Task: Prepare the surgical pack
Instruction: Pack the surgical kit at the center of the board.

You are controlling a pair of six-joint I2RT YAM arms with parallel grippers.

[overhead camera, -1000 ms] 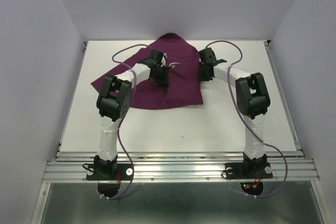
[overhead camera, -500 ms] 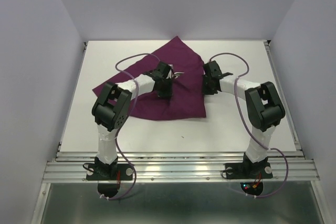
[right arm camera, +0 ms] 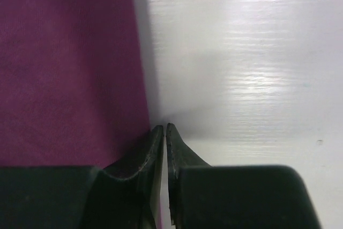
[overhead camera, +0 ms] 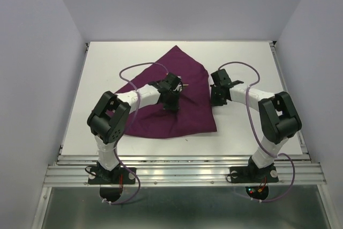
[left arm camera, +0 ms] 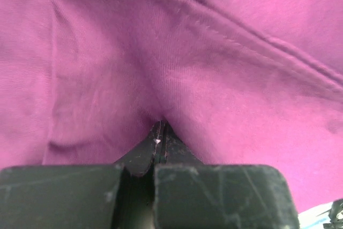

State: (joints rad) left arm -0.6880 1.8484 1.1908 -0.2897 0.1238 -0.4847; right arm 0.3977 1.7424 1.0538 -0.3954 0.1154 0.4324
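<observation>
The dark-purple cloth (overhead camera: 188, 115) lies spread on the white table (overhead camera: 252, 60), one corner pointing to the far side. My left gripper (overhead camera: 170, 102) is over the cloth's middle. In the left wrist view the cloth (left arm camera: 225, 68) bunches into a fold, and the left gripper (left arm camera: 159, 128) is shut on that fold. My right gripper (overhead camera: 216, 99) is low at the cloth's right edge. In the right wrist view the right gripper (right arm camera: 164, 127) has its jaws a crack apart with nothing between them. There the cloth (right arm camera: 64, 68) ends just left of the fingertips. Some pack contents peek out from under the cloth's fold beside the left gripper.
Bare white table (right arm camera: 246, 52) runs to the right of the cloth's edge. Grey walls close in the table at the back and on both sides. Purple cables loop above both forearms.
Both arms pulled back toward the near edge and dragged the cloth with them. Its far corner now lies flatter. The right jaws have parted slightly.
</observation>
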